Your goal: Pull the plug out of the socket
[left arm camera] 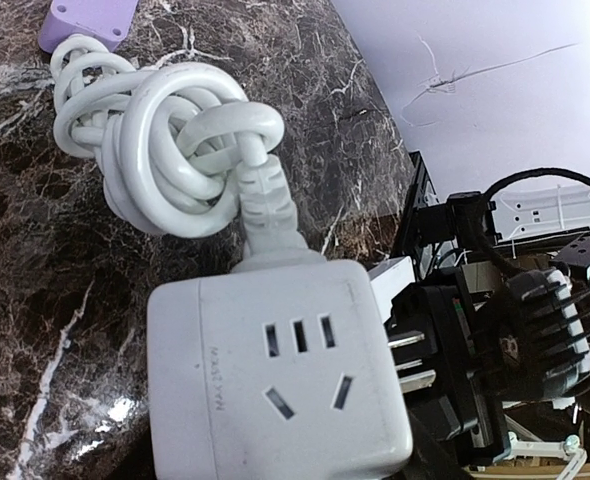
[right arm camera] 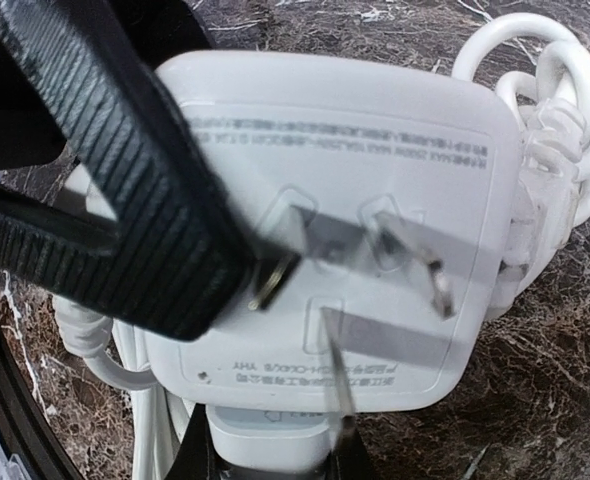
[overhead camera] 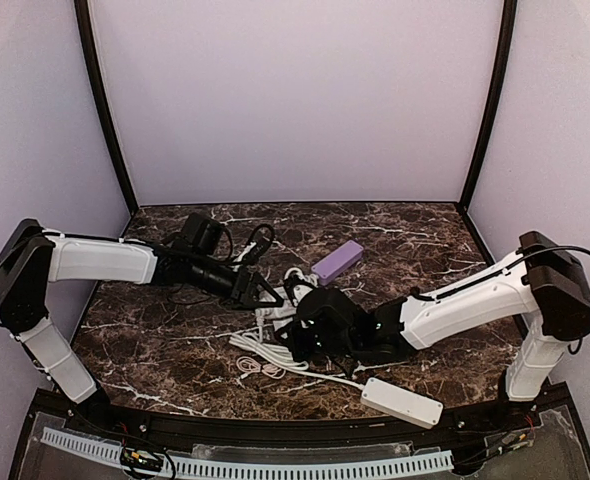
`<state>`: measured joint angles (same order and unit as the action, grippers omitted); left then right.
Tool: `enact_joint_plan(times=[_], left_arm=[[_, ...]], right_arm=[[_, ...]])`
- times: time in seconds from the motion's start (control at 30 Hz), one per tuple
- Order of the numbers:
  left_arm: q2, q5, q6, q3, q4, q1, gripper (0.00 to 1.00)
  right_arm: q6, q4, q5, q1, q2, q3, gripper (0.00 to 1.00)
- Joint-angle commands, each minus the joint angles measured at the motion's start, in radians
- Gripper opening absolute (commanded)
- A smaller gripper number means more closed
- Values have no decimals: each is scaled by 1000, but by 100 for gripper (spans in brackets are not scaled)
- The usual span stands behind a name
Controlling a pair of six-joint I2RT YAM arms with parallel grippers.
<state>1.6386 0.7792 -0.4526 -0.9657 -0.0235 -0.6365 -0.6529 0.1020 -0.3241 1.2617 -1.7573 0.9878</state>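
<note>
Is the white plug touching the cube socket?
Touching. The left wrist view shows the plug pressed flush against the cube socket's far face, with no gap between them.

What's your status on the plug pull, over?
Left gripper apparently clamps socket; right gripper pinching the plug. Plug still seated. Knotted cord bunched beside.

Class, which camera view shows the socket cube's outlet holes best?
The left wrist view: the socket fills the frame with its outlet holes facing the camera. The right wrist view shows its printed, pronged face instead. The top view shows only a small white patch, mostly hidden.
</note>
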Motion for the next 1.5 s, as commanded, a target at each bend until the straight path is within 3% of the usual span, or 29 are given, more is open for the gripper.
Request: enact_joint_plan(times=[0.0, 0.43, 0.73, 0.97, 1.1, 1.3, 1.47], left_arm=[[-51, -167, 29, 10, 4, 110, 3], [-55, -172, 28, 13, 7, 119, 3], [-96, -180, 55, 15, 8, 120, 3], [-181, -161, 104, 29, 43, 120, 3], [-205, -130, 124, 24, 54, 120, 3], [-221, -39, 118, 3, 80, 120, 3], [-272, -51, 150, -9, 51, 126, 3]], right_arm=[[93, -15, -17, 58, 86, -50, 0], [48, -20, -63, 64, 101, -54, 0], [-84, -290, -217, 22, 130, 47, 0], [-15, -388, -253, -119, 231, 39, 0], [6, -550, -321, -231, 269, 54, 0], [68, -574, -255, -450, 394, -33, 0], [105, -555, -143, -652, 448, -98, 0]])
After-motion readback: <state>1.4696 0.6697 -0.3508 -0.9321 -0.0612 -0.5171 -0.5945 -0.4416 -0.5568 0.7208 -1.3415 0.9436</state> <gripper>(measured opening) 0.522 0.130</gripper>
